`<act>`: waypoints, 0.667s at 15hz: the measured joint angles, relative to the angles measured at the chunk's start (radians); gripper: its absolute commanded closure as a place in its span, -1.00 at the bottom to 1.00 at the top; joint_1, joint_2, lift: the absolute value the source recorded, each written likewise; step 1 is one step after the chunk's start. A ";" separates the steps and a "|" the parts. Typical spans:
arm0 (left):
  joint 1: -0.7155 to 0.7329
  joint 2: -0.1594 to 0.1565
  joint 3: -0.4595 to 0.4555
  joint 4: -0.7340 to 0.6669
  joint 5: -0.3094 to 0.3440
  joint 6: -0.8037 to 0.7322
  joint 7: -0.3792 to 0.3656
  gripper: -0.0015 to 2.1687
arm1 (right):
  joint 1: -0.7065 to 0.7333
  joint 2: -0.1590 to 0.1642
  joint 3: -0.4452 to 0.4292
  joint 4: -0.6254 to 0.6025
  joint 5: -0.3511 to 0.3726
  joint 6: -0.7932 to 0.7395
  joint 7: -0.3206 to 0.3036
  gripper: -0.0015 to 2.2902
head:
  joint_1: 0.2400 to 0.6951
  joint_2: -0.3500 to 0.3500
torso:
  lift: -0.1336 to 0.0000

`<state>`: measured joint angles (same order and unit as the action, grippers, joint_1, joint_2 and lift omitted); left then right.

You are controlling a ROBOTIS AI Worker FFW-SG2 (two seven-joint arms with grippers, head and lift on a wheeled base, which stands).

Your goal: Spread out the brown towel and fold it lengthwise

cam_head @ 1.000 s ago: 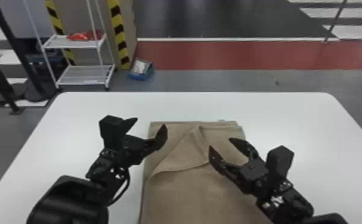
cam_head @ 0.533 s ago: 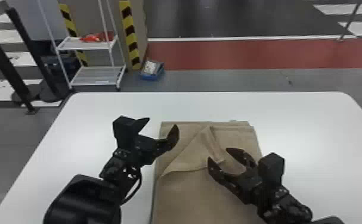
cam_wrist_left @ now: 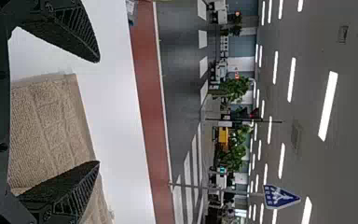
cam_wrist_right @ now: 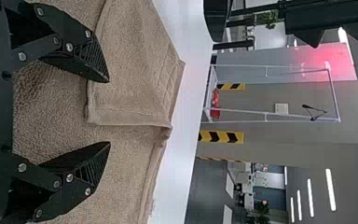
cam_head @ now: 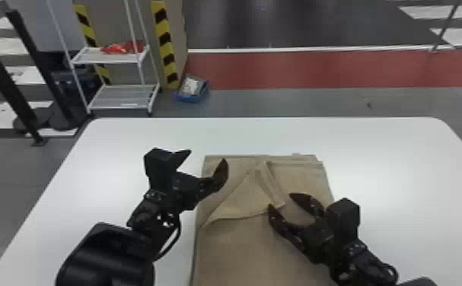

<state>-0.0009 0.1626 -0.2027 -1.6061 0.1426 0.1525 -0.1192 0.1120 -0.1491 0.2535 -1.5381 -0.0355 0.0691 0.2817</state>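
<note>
A brown towel [cam_head: 249, 247] lies on a white worktop [cam_head: 401, 159], running from near its far side toward the robot, a loose flap [cam_head: 241, 197] turned over across its upper part. The robot's right tool [cam_head: 280, 200], fingers partly open and gripping nothing, hangs over the cloth beside the flap's tip. The left tool [cam_head: 207, 156], wide open and also empty, is poised at the towel's left edge. Behind the worktop stand a white shelf rack [cam_head: 123, 99] and, on the floor, a blue bin [cam_head: 192, 98].
</note>
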 measured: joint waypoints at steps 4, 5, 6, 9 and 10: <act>-0.002 -0.003 -0.004 0.007 0.003 0.000 -0.005 -0.90 | -0.002 -0.001 -0.003 -0.009 0.003 0.029 -0.001 -0.49 | 1.00 0.15 | -0.87; -0.002 -0.003 -0.004 0.009 0.003 0.000 -0.005 -0.90 | -0.003 -0.001 -0.003 -0.011 0.004 0.034 -0.001 -0.48 | 1.00 0.15 | -0.87; -0.002 -0.003 -0.004 0.010 0.003 0.000 -0.005 -0.90 | -0.003 -0.001 -0.003 -0.015 0.005 0.039 -0.001 -0.48 | 1.00 0.15 | -0.87; -0.005 -0.003 -0.006 0.010 0.002 0.000 -0.005 -0.90 | 0.000 -0.001 -0.004 -0.025 0.006 0.045 -0.001 -0.28 | 1.00 0.15 | -0.87; -0.006 -0.003 -0.008 0.010 0.001 0.000 -0.005 -0.90 | 0.001 -0.002 -0.004 -0.027 0.006 0.051 -0.001 -0.28 | 1.00 0.14 | -0.87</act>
<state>-0.0068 0.1595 -0.2106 -1.5959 0.1441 0.1527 -0.1243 0.1130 -0.1510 0.2500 -1.5647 -0.0291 0.1205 0.2807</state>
